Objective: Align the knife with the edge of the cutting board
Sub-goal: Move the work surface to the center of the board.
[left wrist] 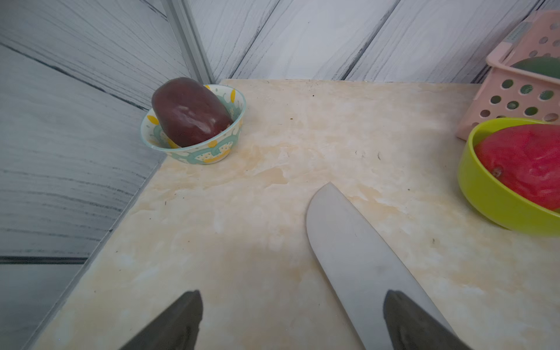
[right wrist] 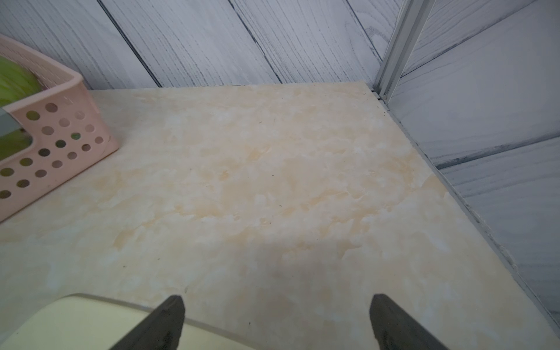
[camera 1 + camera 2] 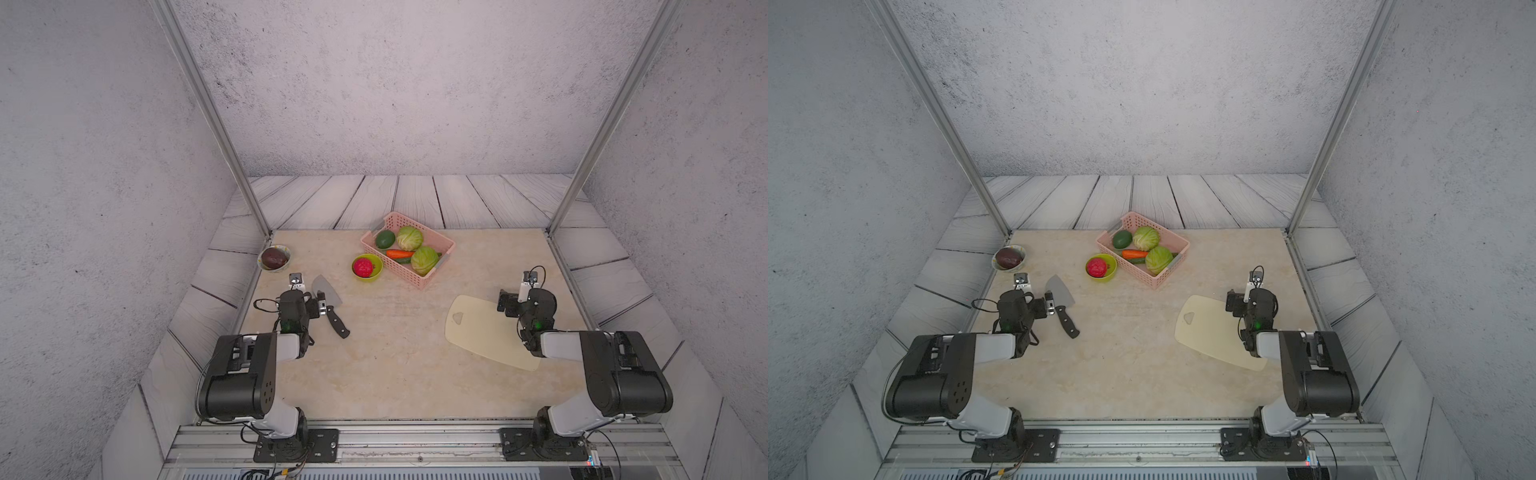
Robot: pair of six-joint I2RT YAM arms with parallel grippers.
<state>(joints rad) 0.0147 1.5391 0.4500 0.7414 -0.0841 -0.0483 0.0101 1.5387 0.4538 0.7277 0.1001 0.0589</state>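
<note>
The knife (image 3: 328,291) lies flat on the marble tabletop at the left, its grey blade (image 1: 357,260) pointing away and its black handle (image 3: 1068,321) toward the front. My left gripper (image 3: 312,302) hovers at the knife's left side, open; in the left wrist view the gripper (image 1: 292,295) has one finger over the blade and nothing between its fingers. The cream cutting board (image 3: 482,332) lies at an angle on the right, triangular hole toward the middle. My right gripper (image 3: 509,301) is open over the board's far corner (image 2: 75,324), the gripper (image 2: 277,298) holding nothing.
A pink basket (image 3: 415,278) of vegetables stands at the back middle, with a green bowl (image 3: 376,274) holding a red fruit beside it. A patterned bowl (image 3: 286,254) with a dark purple fruit sits in the far left corner. Metal frame posts stand at both back corners.
</note>
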